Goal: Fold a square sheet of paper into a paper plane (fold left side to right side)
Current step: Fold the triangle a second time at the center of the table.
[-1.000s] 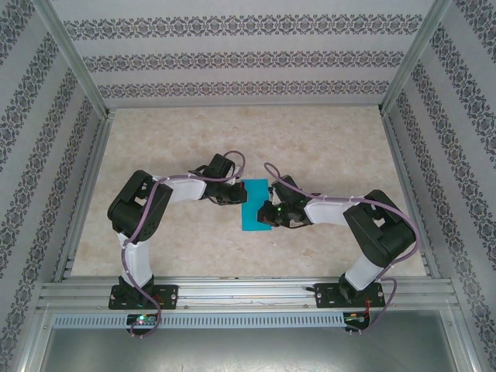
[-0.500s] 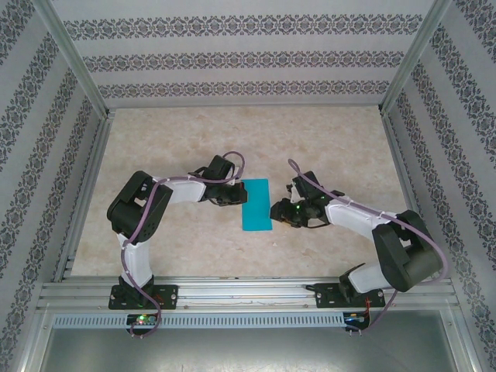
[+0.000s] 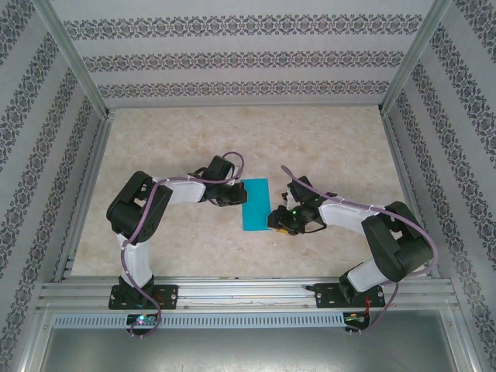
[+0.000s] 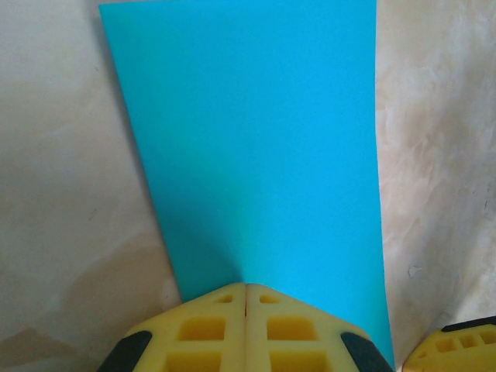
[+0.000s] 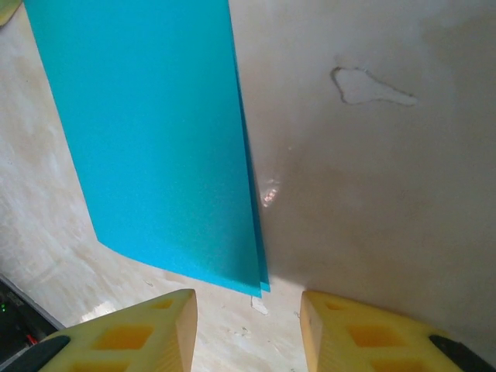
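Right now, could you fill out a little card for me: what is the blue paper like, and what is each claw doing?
Paper: teal, folded into a two-layer rectangle, flat on the table
Left gripper: shut, tips at the paper's left edge
Right gripper: open, by the paper's near right corner, gripping nothing

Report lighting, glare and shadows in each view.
Top external: even, diffuse light, no glare. Left wrist: a soft shadow runs beside the paper, at the image's left. Right wrist: a small glare spot on the table, close by the paper's edge.
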{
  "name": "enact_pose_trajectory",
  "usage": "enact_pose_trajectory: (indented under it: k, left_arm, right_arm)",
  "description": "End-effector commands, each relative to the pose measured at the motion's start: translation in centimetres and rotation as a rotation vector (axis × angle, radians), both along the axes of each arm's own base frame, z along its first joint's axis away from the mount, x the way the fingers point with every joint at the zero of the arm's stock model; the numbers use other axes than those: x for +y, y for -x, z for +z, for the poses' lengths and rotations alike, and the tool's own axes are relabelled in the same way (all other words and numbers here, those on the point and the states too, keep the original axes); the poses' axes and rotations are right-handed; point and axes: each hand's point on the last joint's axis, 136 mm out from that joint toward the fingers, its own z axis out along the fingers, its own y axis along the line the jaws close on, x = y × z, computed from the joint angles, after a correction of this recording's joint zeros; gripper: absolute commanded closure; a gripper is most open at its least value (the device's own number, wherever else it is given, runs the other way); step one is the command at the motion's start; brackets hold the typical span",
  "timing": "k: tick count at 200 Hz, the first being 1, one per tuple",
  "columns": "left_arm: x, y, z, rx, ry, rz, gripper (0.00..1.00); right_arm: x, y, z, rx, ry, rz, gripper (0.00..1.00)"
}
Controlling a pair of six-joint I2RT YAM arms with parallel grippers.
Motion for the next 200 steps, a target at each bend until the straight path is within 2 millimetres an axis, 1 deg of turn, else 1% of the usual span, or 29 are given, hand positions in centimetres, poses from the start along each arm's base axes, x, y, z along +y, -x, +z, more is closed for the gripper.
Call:
enact_pose_trajectory:
  k: [1,32,77,200]
  left_arm:
    - [1.2,2.8,-3.0,0.102,-0.086,-0.004,1.0]
    - [1.2,2.8,-3.0,0.101,-0.086,-0.004,1.0]
    - [1.2,2.8,-2.9,0.1,-0.085,-0.007,1.0]
    - [1.1,2.9,-2.7,0.094,-0.079,-0.012,1.0]
  right_arm:
    - [1.4,-0.7,0.2,-0.015,-0.041,0.007,0.61]
    - [1.8,-1.1,0.2,-0.016,-0.06,0.003,0.64]
    - [2.6,-2.0,0.9,-0.04,-0.096,-0.007,0.68]
    - [2.8,-3.4,1.6,-0.067,-0.13,-0.03,0.7]
